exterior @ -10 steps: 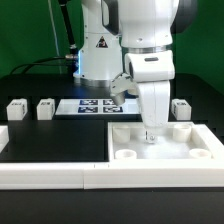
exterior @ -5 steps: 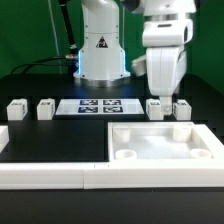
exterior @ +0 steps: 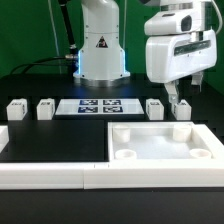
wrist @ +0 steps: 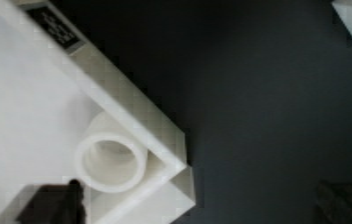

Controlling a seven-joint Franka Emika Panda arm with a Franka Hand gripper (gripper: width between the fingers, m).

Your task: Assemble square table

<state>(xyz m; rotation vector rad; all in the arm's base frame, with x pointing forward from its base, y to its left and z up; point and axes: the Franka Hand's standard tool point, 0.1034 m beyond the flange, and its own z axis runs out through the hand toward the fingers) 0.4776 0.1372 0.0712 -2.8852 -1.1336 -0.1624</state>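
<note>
Far left stand two legs (exterior: pixel 15 110); past the marker board (exterior: pixel 97 105), two more. My claw (exterior: pixel 177 96), spread and empty, hangs above the slab's far right corner, near the rightmost leg (exterior: pixel 181 108), which stands upright behind the slab (exterior: pixel 160 146).

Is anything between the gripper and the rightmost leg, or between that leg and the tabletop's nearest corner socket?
Nothing visible. The gripper hangs over the tabletop's far right corner with only air between it and the rightmost leg. That leg stands behind the far rim of the square tabletop, near the corner socket. The neighbouring leg stands aside, to the exterior view's left.
</note>
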